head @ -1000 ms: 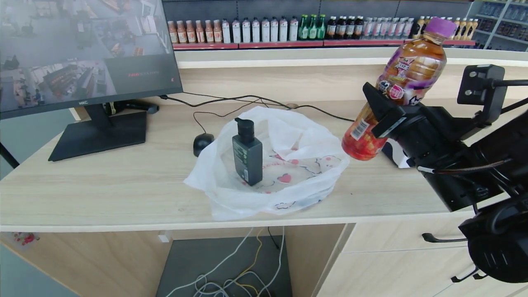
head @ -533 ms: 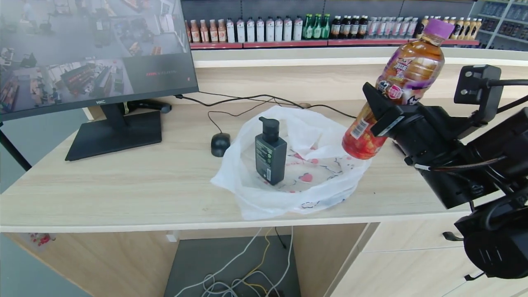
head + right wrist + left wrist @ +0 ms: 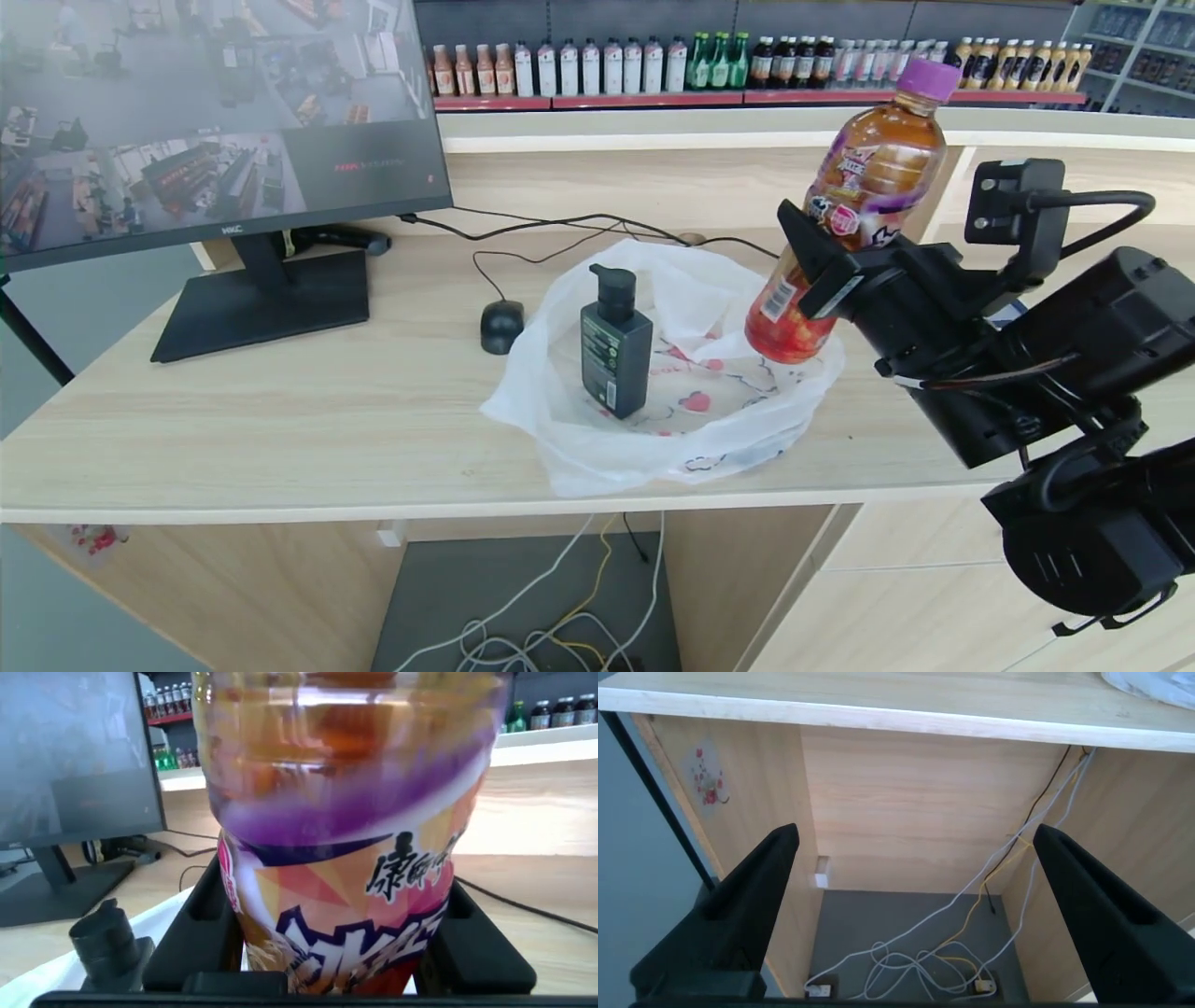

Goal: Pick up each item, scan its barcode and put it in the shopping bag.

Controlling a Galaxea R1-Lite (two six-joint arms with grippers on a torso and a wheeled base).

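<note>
In the head view the right gripper (image 3: 822,273) is staying clamped around the middle of the bottle (image 3: 873,168). It is carrying the bottle sideways toward the bag (image 3: 597,448). Half a second ago the bottle's base was hanging just outside the bag's right rim; now it is hovering over that rim, tilted, with the cap leaning away from the bag. The earlier shift of the whole picture is the camera moving, not the things. The barcode (image 3: 775,299) is facing out toward the bag's near side, and the pump bottle (image 3: 614,341) is standing upright inside the bag, untouched. So the drop-off is looking close: the bottle is probably still needing to travel further over the bag's open middle and come down beside the pump bottle without knocking it. In the left wrist view the left gripper (image 3: 915,915) is hanging with its fingers (image 3: 738,924) spread wide and holding nothing, lower than the bag, whose corner (image 3: 1158,686) is lying on the counter above. In the right wrist view the bottle (image 3: 355,859) is sitting between the gripper's fingers (image 3: 201,924), with the pump bottle (image 3: 107,943) waiting in the bag beyond.
</note>
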